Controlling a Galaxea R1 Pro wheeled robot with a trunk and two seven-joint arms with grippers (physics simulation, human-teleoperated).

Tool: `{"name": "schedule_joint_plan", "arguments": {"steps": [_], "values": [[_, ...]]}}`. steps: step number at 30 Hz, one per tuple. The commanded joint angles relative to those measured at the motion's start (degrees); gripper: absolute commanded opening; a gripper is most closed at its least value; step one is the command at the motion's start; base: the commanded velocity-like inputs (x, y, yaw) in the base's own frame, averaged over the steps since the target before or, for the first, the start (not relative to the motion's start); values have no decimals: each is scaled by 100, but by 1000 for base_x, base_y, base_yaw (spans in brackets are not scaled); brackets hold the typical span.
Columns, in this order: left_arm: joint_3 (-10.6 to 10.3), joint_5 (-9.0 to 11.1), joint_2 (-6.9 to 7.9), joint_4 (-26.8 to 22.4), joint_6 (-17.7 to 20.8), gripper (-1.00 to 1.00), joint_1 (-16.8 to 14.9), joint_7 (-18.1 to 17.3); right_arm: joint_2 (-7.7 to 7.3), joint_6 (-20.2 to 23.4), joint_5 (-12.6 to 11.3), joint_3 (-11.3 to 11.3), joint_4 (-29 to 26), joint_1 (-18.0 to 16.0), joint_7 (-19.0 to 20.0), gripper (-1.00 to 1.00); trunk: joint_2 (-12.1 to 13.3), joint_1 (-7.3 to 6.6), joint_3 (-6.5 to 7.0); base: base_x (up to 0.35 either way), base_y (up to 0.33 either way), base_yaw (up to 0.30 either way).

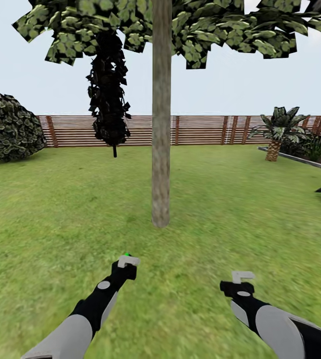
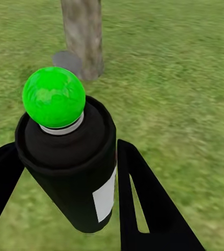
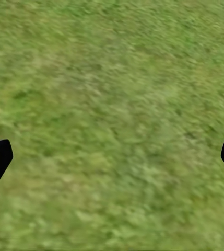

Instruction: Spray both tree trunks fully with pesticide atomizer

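Ahead of me the trunk [image 1: 161,124] rises from the lawn [image 1: 56,209] before a slat fence [image 1: 200,129], nothing between; my left gripper [image 2: 65,178] clamps the atomizer [image 2: 70,167], my right gripper [image 3: 112,157] gapes wide, empty.

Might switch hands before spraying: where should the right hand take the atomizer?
Grip the atomizer's black cylindrical body, below the green cap. The left hand's fingers flank two sides, so bring the open right hand in across the free sides, the near one and the far one in the left wrist view. The round cap would likely slip.
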Motion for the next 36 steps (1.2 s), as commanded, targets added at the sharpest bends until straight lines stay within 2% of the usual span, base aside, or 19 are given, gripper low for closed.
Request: {"name": "schedule_joint_plan", "arguments": {"steps": [1, 20, 22, 24, 29, 36], "values": [[3, 0, -1, 12, -6, -100, 0, 3, 4, -1, 17, 0, 1, 7, -1, 100, 0, 0, 0, 348, 25, 0], [8, 1, -3, 148, -46, -100, 0, 7, 73, 18, 47, -5, 12, 27, -2, 100, 0, 0, 0, 350, 34, 0], [4, 8, -8, 180, -50, -100, 0, 4, 94, -68, 43, -5, 12, 64, 8, 100, 0, 0, 0, 350, 12, 0], [4, 10, -9, 188, -48, -100, 0, 1, 97, -344, 45, -5, 12, 106, 17, 100, 0, 0, 0, 350, 5, 0], [-8, 10, -15, 185, -38, -100, 0, 0, 98, -482, 43, -5, 12, 138, 23, 100, 0, 0, 0, 350, 1, 0], [-21, 4, -203, 190, -10, -100, 0, -8, 104, -501, 47, -5, 12, 149, 21, 100, 0, 0, 0, 350, 0, 0]]}}
